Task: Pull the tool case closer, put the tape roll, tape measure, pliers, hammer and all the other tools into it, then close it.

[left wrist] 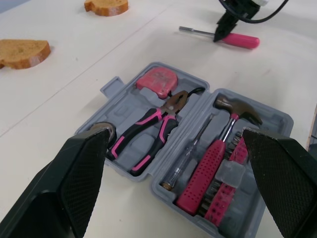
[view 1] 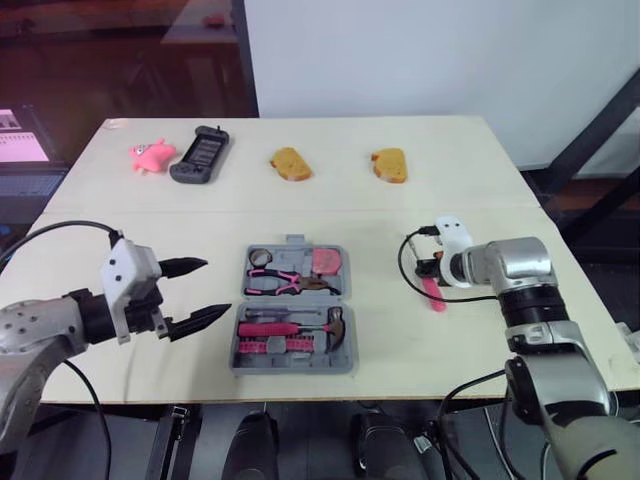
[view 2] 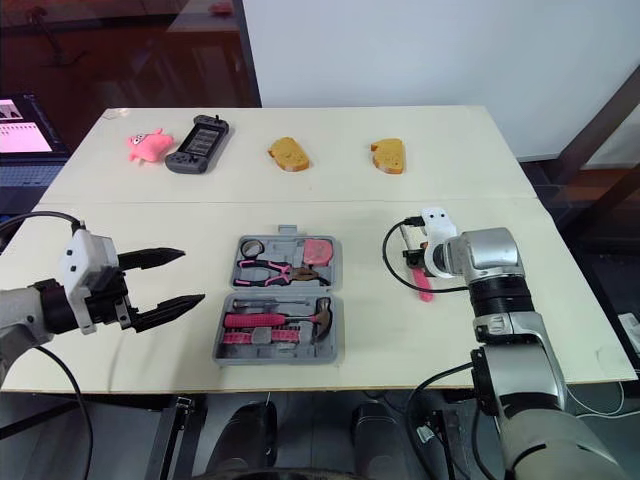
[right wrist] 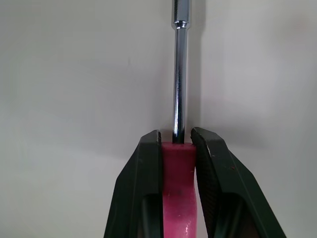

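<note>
On the pale wooden table, near its front edge, an open grey plastic tool case (view 1: 290, 367) lies flat between the robot's two arms. It already holds pink-handled pliers (left wrist: 148, 131), a pink tape measure (left wrist: 157, 82), a small ring-shaped tape roll (view 1: 262, 257), a hammer with a pink grip (left wrist: 213, 153) and a row of pink bits.

To the right of the case, well apart from it, the right gripper (right wrist: 176, 135) is clamped on the pink handle of a chrome-shafted screwdriver (right wrist: 180, 114), which lies at table level. It is not lifted clear. The left gripper (view 1: 217, 286) hovers just left of the case with its fingers spread wide, holding nothing.

This looks like the step of packing the last loose tool, with most of the task done. Next, the screwdriver would need lifting, carrying leftward over the case and lowering into a free recess. Which recess is free is unclear. After that, one half must be folded over the other.

No brand, label or writing can be read on any of these things.
</note>
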### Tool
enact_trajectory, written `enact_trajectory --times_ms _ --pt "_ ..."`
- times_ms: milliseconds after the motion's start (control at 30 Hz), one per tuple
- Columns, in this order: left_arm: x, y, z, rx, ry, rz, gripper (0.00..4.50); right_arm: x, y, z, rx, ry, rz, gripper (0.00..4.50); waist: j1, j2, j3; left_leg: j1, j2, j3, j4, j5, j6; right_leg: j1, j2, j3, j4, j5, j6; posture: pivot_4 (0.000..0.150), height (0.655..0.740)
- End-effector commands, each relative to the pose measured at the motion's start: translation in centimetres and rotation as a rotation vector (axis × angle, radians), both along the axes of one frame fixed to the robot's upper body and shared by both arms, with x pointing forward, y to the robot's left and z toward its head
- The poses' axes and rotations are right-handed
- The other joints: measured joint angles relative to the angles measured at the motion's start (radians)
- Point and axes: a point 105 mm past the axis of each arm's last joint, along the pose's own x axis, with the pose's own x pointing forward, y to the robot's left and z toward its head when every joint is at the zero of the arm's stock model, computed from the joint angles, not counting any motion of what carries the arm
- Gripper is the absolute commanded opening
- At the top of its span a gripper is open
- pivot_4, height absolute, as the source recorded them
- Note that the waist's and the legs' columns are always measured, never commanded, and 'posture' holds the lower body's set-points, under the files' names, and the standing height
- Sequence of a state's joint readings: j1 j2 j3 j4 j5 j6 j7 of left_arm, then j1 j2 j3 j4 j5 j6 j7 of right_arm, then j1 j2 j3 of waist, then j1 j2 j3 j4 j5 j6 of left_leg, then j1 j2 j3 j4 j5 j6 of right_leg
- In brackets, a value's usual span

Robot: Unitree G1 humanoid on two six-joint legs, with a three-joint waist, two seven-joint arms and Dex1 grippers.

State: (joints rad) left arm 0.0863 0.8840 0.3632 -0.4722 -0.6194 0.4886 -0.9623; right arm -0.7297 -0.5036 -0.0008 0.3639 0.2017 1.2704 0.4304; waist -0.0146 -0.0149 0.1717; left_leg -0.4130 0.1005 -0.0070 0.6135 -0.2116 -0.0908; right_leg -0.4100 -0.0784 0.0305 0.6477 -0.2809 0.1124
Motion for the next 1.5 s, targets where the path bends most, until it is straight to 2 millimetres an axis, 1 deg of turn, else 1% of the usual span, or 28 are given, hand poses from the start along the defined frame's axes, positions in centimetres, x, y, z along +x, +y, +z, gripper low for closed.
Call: enact_trajectory --times_ms 33,167,367,533,600,667,700,733,767,833,867,900,933,1033,1133,1167,1233,1267,1333,1367,1400,1467,1500 --pt "0.0 -0.5 0.2 0.002 -0.014 -0.038 4.50 -0.9 0.6 1.4 -0.002 -0.045 0.058 0.39 0.000 0.000 0.000 0.000 0.000 0.000 0.000 0.000 0.000 0.000 0.000 0.000 0.000 0.000 0.000 0.150 0.7207" --pt "0.4 -0.7 0.0 0.004 -0.004 -0.062 4.50 -2.6 1.1 1.4 0.020 -0.031 0.069 0.39 -0.003 0.000 0.000 0.000 0.000 0.000 0.000 0.000 0.000 -0.001 0.000 0.000 0.000 0.000 0.000 0.150 0.7207" --pt "0.8 -1.2 -0.4 -0.002 0.006 -0.092 4.50 -5.0 1.4 0.7 0.029 0.009 0.055 0.39 0.000 0.000 0.000 -0.001 0.000 0.000 0.000 0.000 0.000 -0.001 0.000 0.000 0.000 0.000 0.000 0.150 0.7207" --pt "0.8 -1.5 -0.7 -0.001 0.027 -0.126 4.50 -6.1 1.8 0.2 0.034 0.029 0.042 0.39 -0.002 0.000 0.000 -0.001 0.000 0.000 0.000 0.000 0.000 -0.001 0.000 0.000 0.000 0.000 0.000 0.150 0.7207" --pt "0.8 -1.4 -0.7 0.005 0.031 -0.130 4.50 -6.2 1.9 0.1 0.042 0.030 0.035 0.39 -0.003 0.000 0.000 -0.001 0.000 0.000 0.000 0.000 0.000 -0.001 0.000 0.000 0.000 0.000 0.000 0.150 0.7207" --pt "1.0 -1.2 -0.6 0.009 0.029 -0.127 4.50 -6.4 1.8 0.1 0.046 0.028 0.028 1.43 -0.002 0.000 0.000 -0.001 0.000 0.000 0.000 0.000 0.000 -0.002 0.000 0.000 0.000 0.000 0.000 0.150 0.7207" --pt "1.0 -1.2 -0.5 0.009 0.028 -0.128 4.50 -6.5 1.9 0.0 0.056 0.028 0.026 1.68 -0.002 0.000 0.000 -0.001 0.000 0.000 0.000 0.000 0.000 -0.002 0.000 0.000 0.000 0.000 0.000 0.150 0.7207" --pt "1.1 -1.2 -0.5 0.009 0.028 -0.130 4.50 -6.6 1.9 -0.1 0.065 0.028 0.025 2.25 -0.001 0.000 0.000 -0.001 0.000 0.000 0.000 0.000 0.000 -0.002 0.000 0.000 0.000 0.000 0.000 0.150 0.7207" --pt "1.1 -1.3 -0.5 0.010 0.028 -0.133 4.50 -6.7 2.0 -0.2 0.070 0.028 0.024 2.65 0.001 0.000 0.000 -0.002 0.000 0.000 0.000 0.000 0.000 -0.002 0.000 0.000 0.000 0.000 0.000 0.150 0.7207" --pt "1.2 -1.5 -0.6 0.009 0.030 -0.138 4.50 -7.0 2.3 -0.4 0.087 0.028 0.029 3.62 0.001 0.000 0.000 -0.002 0.000 0.000 0.000 0.000 0.000 -0.001 0.000 0.000 0.000 0.000 0.000 0.150 0.7207" --pt "1.2 -1.6 -0.6 0.008 0.031 -0.139 4.50 -7.1 2.4 -0.4 0.096 0.029 0.032 4.18 0.001 0.000 0.000 -0.002 0.000 0.000 0.001 0.000 0.000 -0.001 0.000 0.000 0.000 0.000 0.000 0.150 0.7207" --pt "1.2 -1.6 -0.7 0.008 0.032 -0.140 4.50 -7.2 2.5 -0.5 0.094 0.029 0.038 4.48 0.000 0.000 0.000 -0.002 0.000 0.000 0.001 0.000 0.000 -0.001 0.000 0.000 0.000 0.000 0.000 0.150 0.7207" --pt "1.2 -1.6 -0.7 0.008 0.034 -0.141 4.50 -7.2 2.6 -0.4 0.096 0.027 0.043 4.48 0.000 0.000 0.000 -0.002 0.000 0.000 0.000 0.000 0.000 -0.001 0.000 0.000 0.000 0.000 0.000 0.150 0.7207" --pt "1.3 -1.5 -0.6 0.007 0.036 -0.141 4.50 -6.9 2.1 0.6 0.094 -0.003 0.039 4.48 0.000 0.000 0.000 -0.002 0.000 0.000 0.000 0.000 0.000 -0.002 0.000 0.000 0.000 0.000 0.000 0.150 0.7207" --pt "1.3 -1.5 -0.5 0.004 0.034 -0.141 4.50 -6.7 1.3 2.2 0.066 -0.040 0.071 4.48 0.001 0.000 0.001 -0.003 0.000 0.000 0.001 0.000 0.000 -0.002 0.000 0.000 -0.001 0.000 0.000 0.150 0.7207" --pt "1.3 -1.5 -0.4 0.002 0.023 -0.142 4.50 -6.6 1.4 3.2 0.076 -0.054 0.110 4.48 0.001 0.000 0.001 -0.004 0.000 0.000 0.001 0.000 0.000 -0.003 0.000 0.000 -0.001 0.000 0.000 0.150 0.7207" --pt "1.4 -1.6 0.2 -0.006 0.001 -0.146 4.50 -7.2 1.7 5.1 0.078 -0.061 0.233 4.48 0.001 0.001 0.002 -0.005 0.000 0.000 0.001 0.000 0.000 -0.004 0.000 0.000 -0.001 0.000 0.000 0.150 0.7207" --pt "1.3 -1.6 0.4 -0.013 -0.003 -0.149 4.50 -7.6 1.9 5.7 0.072 -0.054 0.279 4.48 0.001 0.001 0.002 -0.007 0.000 0.000 0.001 0.000 0.000 -0.006 0.000 0.000 0.000 0.000 0.000 0.150 0.7207" --pt "1.1 -1.8 1.5 -0.040 -0.021 -0.161 4.50 -8.4 2.8 8.1 0.030 -0.096 0.453 4.48 0.001 0.001 0.002 -0.009 0.000 0.000 0.001 0.000 0.000 -0.008 0.000 0.001 0.000 0.000 0.000 0.150 0.7207" --pt "0.9 -1.8 1.7 -0.043 -0.021 -0.169 4.50 -8.8 3.2 9.0 0.008 -0.117 0.530 4.48 0.001 0.001 0.002 -0.012 0.000 -0.001 0.001 0.000 0.000 -0.011 0.000 0.001 0.000 0.000 0.000 0.150 0.7207" --pt "0.7 -1.9 1.8 -0.043 -0.014 -0.179 4.50 -9.1 3.5 9.7 -0.023 -0.149 0.608 4.48 0.000 0.001 0.002 -0.014 0.000 -0.001 0.001 0.000 0.000 -0.014 0.000 0.001 0.001 0.000 0.000 0.150 0.7207" --pt "0.2 -1.9 1.5 -0.037 0.019 -0.196 4.50 -9.1 4.1 11.0 -0.106 -0.256 0.766 4.48 -0.002 0.001 0.002 -0.014 0.000 -0.001 0.001 0.000 0.000 -0.014 0.000 0.001 0.000 0.000 0.000 0.150 0.7207" --pt "-0.1 -1.8 1.3 -0.033 0.034 -0.198 4.50 -9.1 4.7 11.5 -0.119 -0.336 0.864 4.48 -0.002 0.001 0.002 -0.014 0.000 0.000 0.000 0.000 0.000 -0.014 0.000 0.001 0.000 0.000 0.001 0.150 0.7207"
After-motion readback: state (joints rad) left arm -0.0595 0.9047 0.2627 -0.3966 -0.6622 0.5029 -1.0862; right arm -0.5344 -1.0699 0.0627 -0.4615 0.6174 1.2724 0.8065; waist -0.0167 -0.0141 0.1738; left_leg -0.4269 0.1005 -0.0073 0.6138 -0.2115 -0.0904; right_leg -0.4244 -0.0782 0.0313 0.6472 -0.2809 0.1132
